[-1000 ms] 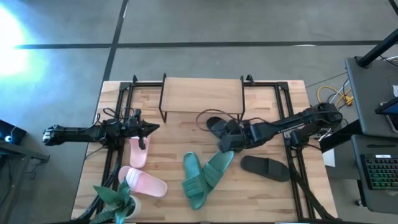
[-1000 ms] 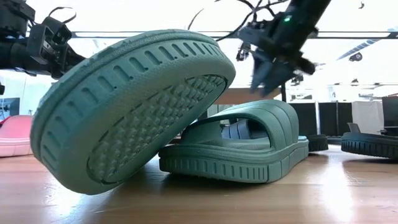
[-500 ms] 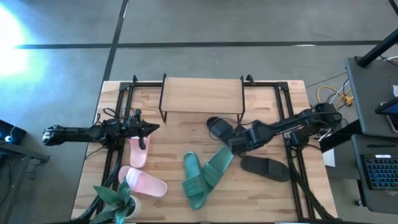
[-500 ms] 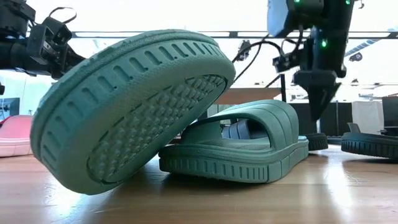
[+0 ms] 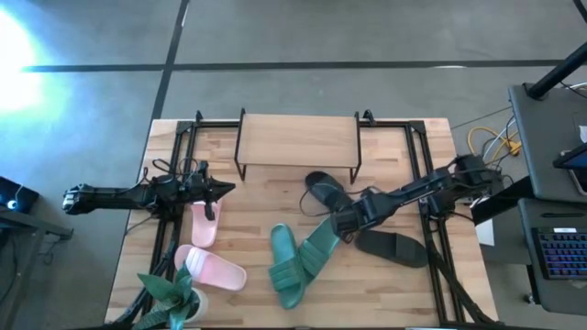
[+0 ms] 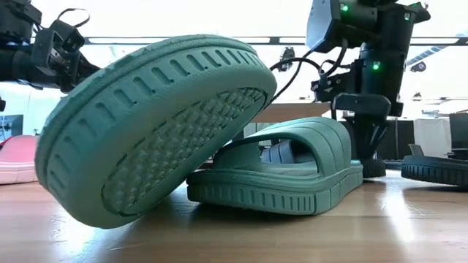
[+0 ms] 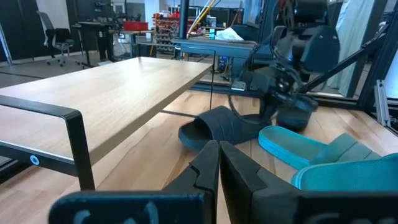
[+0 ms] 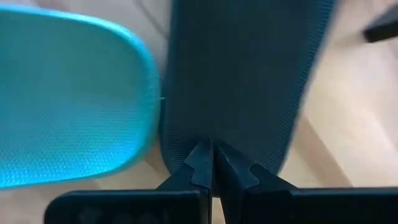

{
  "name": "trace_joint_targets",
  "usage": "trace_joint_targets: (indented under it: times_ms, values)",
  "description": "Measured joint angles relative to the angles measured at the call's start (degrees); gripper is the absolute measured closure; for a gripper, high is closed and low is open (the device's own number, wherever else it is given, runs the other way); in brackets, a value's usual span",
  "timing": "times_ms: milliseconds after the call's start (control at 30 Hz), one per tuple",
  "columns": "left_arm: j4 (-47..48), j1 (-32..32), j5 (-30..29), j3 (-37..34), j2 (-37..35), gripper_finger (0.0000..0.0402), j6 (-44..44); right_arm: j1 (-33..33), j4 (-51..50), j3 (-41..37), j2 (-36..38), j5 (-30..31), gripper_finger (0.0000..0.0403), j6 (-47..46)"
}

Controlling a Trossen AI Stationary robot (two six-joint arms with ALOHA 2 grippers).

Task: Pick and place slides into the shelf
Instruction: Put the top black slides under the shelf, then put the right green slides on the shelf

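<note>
Floor: grey concrete [image 5: 367, 37], crossed by dark seams, with a bright glare patch at one corner.
Table: light wooden top [image 5: 248, 229] with black frame rails.
Side desk: grey, with a keyboard [image 5: 561, 255] on it.
Cables: yellow and white, coiled on the floor [image 5: 491, 139].
Room behind: office chair [image 7: 57, 38], dark desks, shelving, bright ceiling light.

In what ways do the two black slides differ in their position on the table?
The black slide near the shelf lies just in front of the shelf, while the other black slide lies closer to the table's front and further right. The first points diagonally toward the shelf; the second lies almost crosswise. The shut right gripper sits between them, beside the teal-green slide. Both are black and rest on the tabletop.
</note>
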State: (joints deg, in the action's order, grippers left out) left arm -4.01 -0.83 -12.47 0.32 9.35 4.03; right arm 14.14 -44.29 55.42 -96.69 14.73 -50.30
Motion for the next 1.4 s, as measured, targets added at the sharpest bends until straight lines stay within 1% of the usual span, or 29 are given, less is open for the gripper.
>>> trace_joint_targets:
  times_ms: [167,333,567,733,800,867,967,1067,1133,1167,1200,1267,1400]
  values:
    - [0.0,0.0,0.0,0.0,0.0,0.0402,0.0,2.5,0.4,3.2,-3.4,0.5,0.0394,0.0]
    - [0.1,0.0,0.0,0.0,0.0,0.0402,0.0,3.3,2.1,8.1,-5.1,1.1,0.0394,0.0]
    - [0.0,0.0,0.0,0.0,0.0,0.0402,0.0,3.2,-0.6,15.0,-5.0,8.8,0.0394,0.9]
    - [0.0,0.0,0.0,0.0,0.0,0.0402,0.0,3.3,-3.2,18.5,-3.5,11.6,0.0394,4.2]
    - [0.0,0.0,0.0,0.0,0.0,0.0402,0.0,3.2,-3.2,19.1,-3.4,11.1,0.0394,5.6]
    - [0.0,0.0,0.0,0.0,0.0,0.0402,0.0,2.8,-1.7,19.3,-3.5,6.3,0.0394,8.9]
    - [0.0,0.0,0.0,0.0,0.0,0.0402,0.0,2.7,4.4,19.0,-3.6,-5.1,0.0394,14.4]
    - [0.0,0.0,0.0,0.0,0.0,0.0402,0.0,2.5,10.8,19.0,-3.5,-16.4,0.0387,15.5]
    - [0.0,0.0,0.0,0.0,0.0,0.0402,0.0,1.6,13.7,19.0,-3.6,-25.2,0.0372,15.4]
    - [0.0,0.0,0.0,0.0,0.0,0.0402,0.0,1.1,14.5,19.0,-3.7,-28.3,0.0363,15.2]
    - [0.0,0.0,0.0,0.0,0.0,0.0402,0.0,0.5,14.9,19.0,-3.9,-30.7,0.0351,15.2]
    - [0.0,0.0,0.0,0.0,0.0,0.0402,0.0,-0.4,14.8,18.8,-4.8,-33.7,0.0326,15.2]
    - [0.0,0.0,0.0,0.0,0.0,0.0402,0.0,-1.6,15.4,18.7,-7.0,-36.4,0.0268,15.8]
